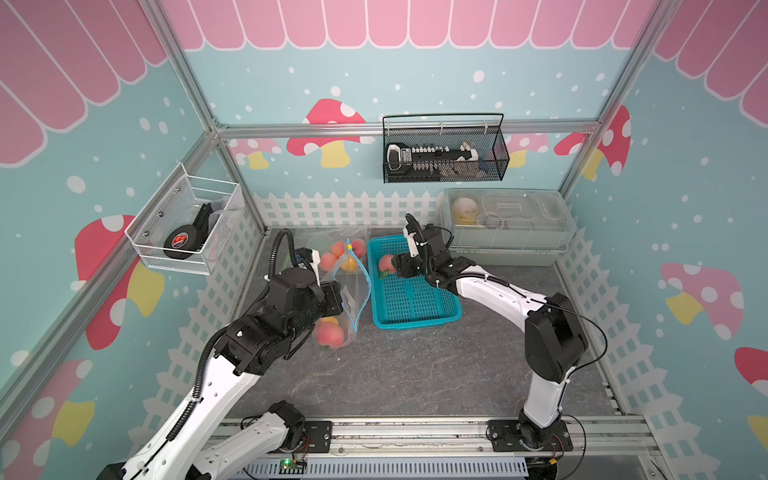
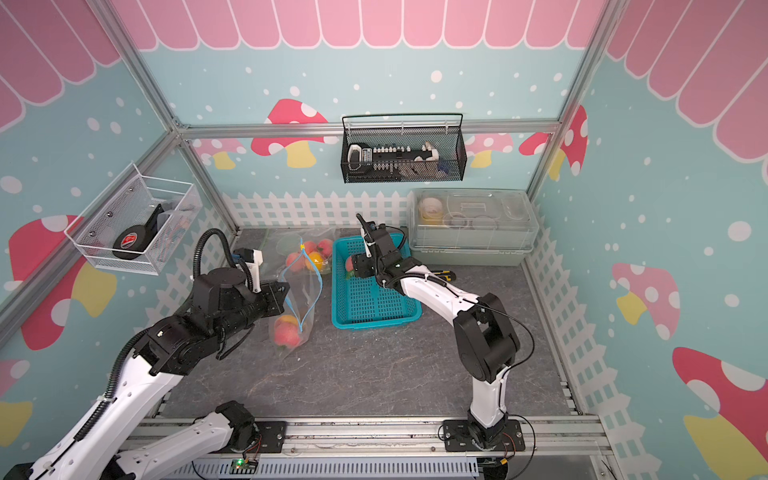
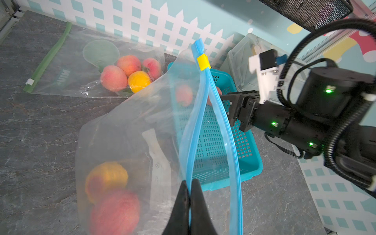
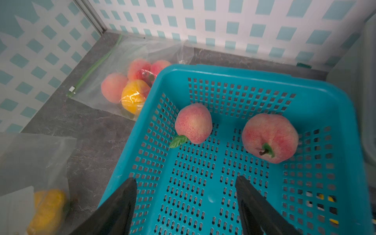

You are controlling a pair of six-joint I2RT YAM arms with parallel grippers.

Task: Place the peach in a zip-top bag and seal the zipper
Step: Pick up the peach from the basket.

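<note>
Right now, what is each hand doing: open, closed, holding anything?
Left hand: closed, pinching the blue rim of the zip-top bag.
Right hand: open, holding nothing, over the teal basket.

the basket (image 4: 234, 75) is teal, pierced with rows of small slots. the peach (image 4: 193, 122) is speckled pink-red over pale yellow, with a green leaf (image 4: 178, 140). the clear bag (image 3: 126, 132) has a blue zipper (image 3: 186, 154) and a yellow slider (image 3: 203, 62). the tabletop (image 1: 415, 374) is dark grey with pale veins. the fence (image 1: 332, 208) is white against teal.

White arms (image 1: 216, 388), black joints (image 1: 555, 345), cables (image 1: 274, 255).
</note>
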